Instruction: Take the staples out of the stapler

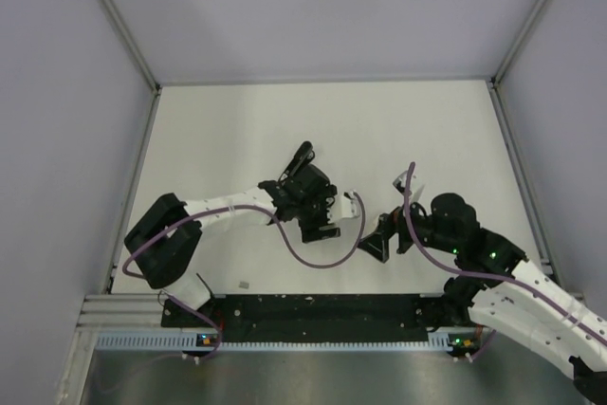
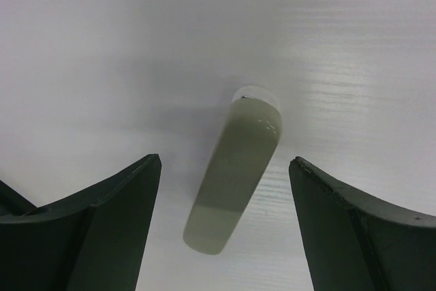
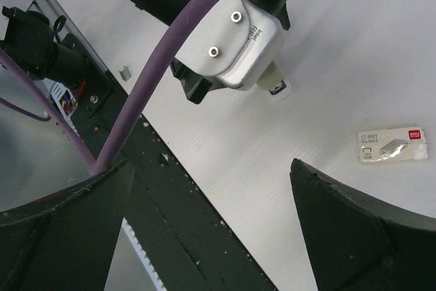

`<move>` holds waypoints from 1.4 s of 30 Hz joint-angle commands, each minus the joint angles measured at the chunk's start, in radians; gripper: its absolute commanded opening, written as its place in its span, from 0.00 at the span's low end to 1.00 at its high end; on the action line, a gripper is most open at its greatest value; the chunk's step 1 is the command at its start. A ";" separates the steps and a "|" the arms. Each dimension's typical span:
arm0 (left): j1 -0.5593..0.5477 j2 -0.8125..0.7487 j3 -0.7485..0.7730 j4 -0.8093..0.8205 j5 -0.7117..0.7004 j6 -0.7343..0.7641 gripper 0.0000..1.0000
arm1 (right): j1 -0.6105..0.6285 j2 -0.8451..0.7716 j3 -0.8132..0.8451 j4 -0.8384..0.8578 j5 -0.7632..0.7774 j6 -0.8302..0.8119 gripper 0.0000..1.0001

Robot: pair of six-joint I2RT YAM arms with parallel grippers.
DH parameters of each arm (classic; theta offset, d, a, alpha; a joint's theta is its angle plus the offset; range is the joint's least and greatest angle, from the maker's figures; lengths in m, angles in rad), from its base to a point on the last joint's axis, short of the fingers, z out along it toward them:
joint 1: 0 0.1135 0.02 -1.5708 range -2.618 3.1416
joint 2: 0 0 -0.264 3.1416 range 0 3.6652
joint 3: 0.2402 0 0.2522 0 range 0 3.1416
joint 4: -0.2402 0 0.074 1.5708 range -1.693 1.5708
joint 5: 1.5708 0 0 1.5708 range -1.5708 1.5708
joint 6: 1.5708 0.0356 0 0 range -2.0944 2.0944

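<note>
In the top view the stapler point(image 1: 302, 155), a slim black oblong, lies on the white table just beyond my left gripper point(image 1: 302, 192). The left wrist view shows only a bit of it, at the left edge. There my left gripper point(image 2: 225, 161) hangs open over a grey-green bar point(image 2: 238, 168) with a pale end, which lies between the fingers point(image 2: 116, 216) without touching them. My right gripper point(image 1: 381, 239) is open and holds nothing. It point(image 3: 211, 168) hovers near the table's front edge and looks toward the left wrist. The grey-green bar point(image 3: 276, 88) peeks out under that wrist.
A small white box point(image 3: 393, 144) with a red mark lies flat on the table, near the right gripper point(image 1: 404, 180). A tiny grey piece point(image 1: 245, 284) sits by the black front rail point(image 1: 313, 308). A purple cable point(image 1: 322, 258) loops between the arms. Walls enclose the table.
</note>
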 commanded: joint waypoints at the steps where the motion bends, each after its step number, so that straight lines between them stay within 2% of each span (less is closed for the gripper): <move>1: 0.001 0.034 0.067 0.023 0.008 0.031 0.82 | -0.005 -0.013 -0.004 0.045 -0.035 0.006 0.99; 9: 0.001 0.051 0.069 -0.007 0.026 0.024 0.79 | -0.005 -0.009 -0.005 0.050 -0.051 0.006 0.99; 16: 0.002 0.037 0.063 -0.017 0.048 -0.025 0.68 | -0.005 -0.003 -0.008 0.047 -0.041 0.020 0.99; 23: 0.002 0.024 0.049 -0.029 0.080 -0.040 0.50 | -0.005 -0.018 -0.008 0.045 -0.048 0.034 0.98; 25: 0.002 0.028 0.055 -0.027 0.087 -0.049 0.37 | -0.005 -0.021 -0.008 0.042 -0.048 0.039 0.98; 29: 0.004 0.053 0.086 -0.056 0.092 -0.074 0.00 | -0.005 -0.021 -0.013 0.042 -0.040 0.049 0.98; 35: 0.010 0.011 0.086 -0.027 0.112 -0.158 0.00 | -0.005 -0.018 -0.001 0.042 -0.019 0.057 0.98; 42: 0.013 -0.188 -0.005 0.112 0.149 -0.301 0.00 | -0.005 0.025 0.024 0.023 0.072 0.105 0.98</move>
